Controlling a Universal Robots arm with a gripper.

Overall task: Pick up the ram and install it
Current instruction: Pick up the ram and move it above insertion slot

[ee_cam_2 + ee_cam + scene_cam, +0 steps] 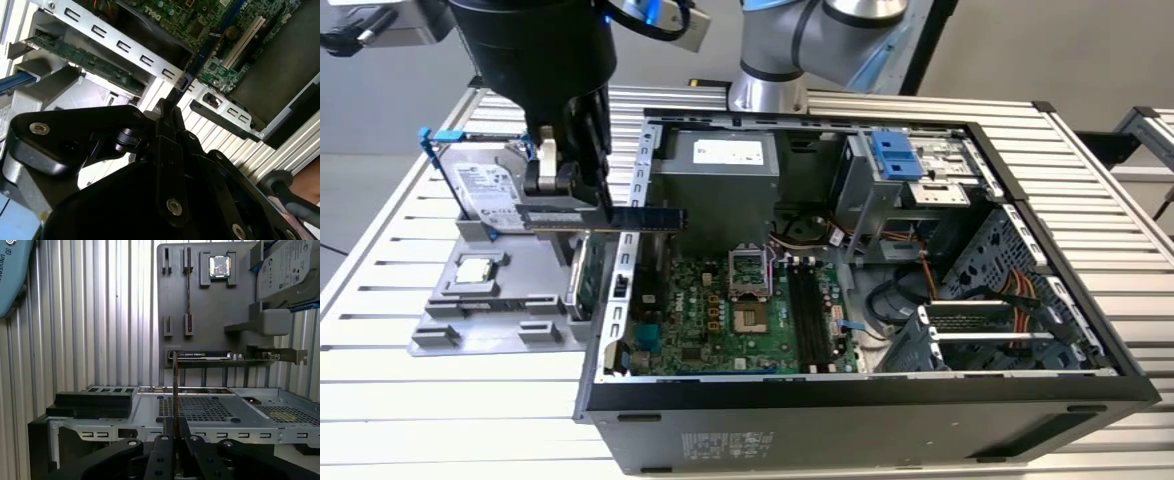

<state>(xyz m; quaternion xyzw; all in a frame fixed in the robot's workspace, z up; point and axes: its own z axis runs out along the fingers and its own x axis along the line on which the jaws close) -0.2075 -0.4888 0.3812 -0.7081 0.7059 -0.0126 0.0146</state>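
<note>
At the exterior view's upper left, the gripper (576, 203) hangs over the left wall of the open computer case (854, 405). Its jaws are closed tight on the ram (647, 217). The ram is held level. It is pinched near its middle and 1 end reaches in over the case wall toward the motherboard (734, 300). It is well apart from the black slots (810, 320) and not seated. In both wrist views the ram shows edge-on, a thin strip standing out from between the dark fingers (162, 447). The gray fixture (494, 325) sits on the slatted table (400, 400), just beside the case on the exterior view's left. It carries the hard drive (487, 190), a processor chip (476, 270) and a green card (225, 356) standing on edge.
</note>
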